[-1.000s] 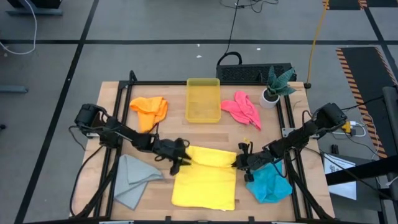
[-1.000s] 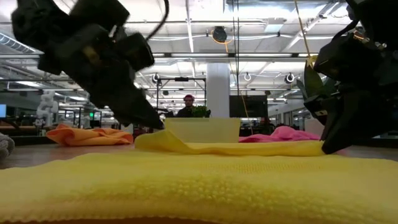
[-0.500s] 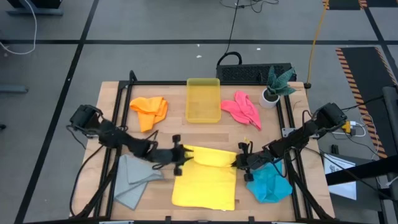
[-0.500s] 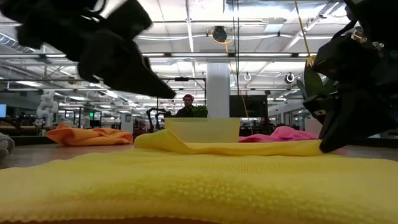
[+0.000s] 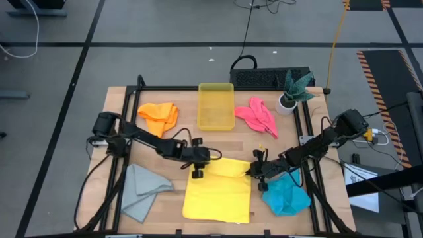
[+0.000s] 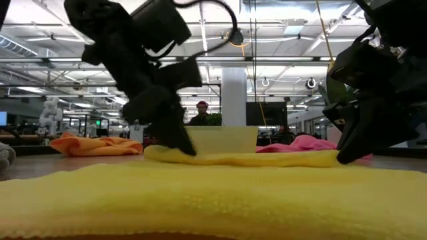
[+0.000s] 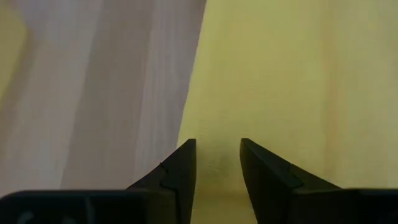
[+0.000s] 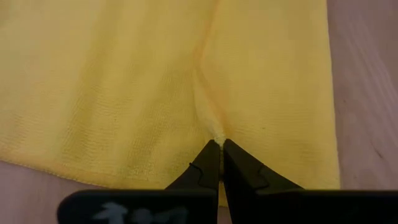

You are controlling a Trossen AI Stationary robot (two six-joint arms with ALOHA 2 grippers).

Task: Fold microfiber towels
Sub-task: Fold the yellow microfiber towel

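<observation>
- So the yellow towel (image 5: 218, 188) is lying at the front middle of the table (image 5: 119, 112), with its far edge folded back over itself into a band.
- The right gripper (image 8: 218, 144) has its fingers squeezed tight on a little pinch of the yellow cloth, at the right end of that folded band.
- The left gripper (image 7: 217, 155) sits at the left end of the band, right at the towel's edge. Fingers are partway apart with yellow cloth under the gap, and nothing looks clamped between them.
- The other towels are spread around it: grey towel (image 5: 142, 188) front left, blue towel (image 5: 287, 195) front right just beside the right gripper, orange towel (image 5: 158, 116) back left, pink towel (image 5: 258, 114) back right.
- The yellow plastic bin (image 5: 216, 106) sits at the back middle between orange and pink, and the potted plant (image 5: 293, 91) is at the back right corner.
</observation>
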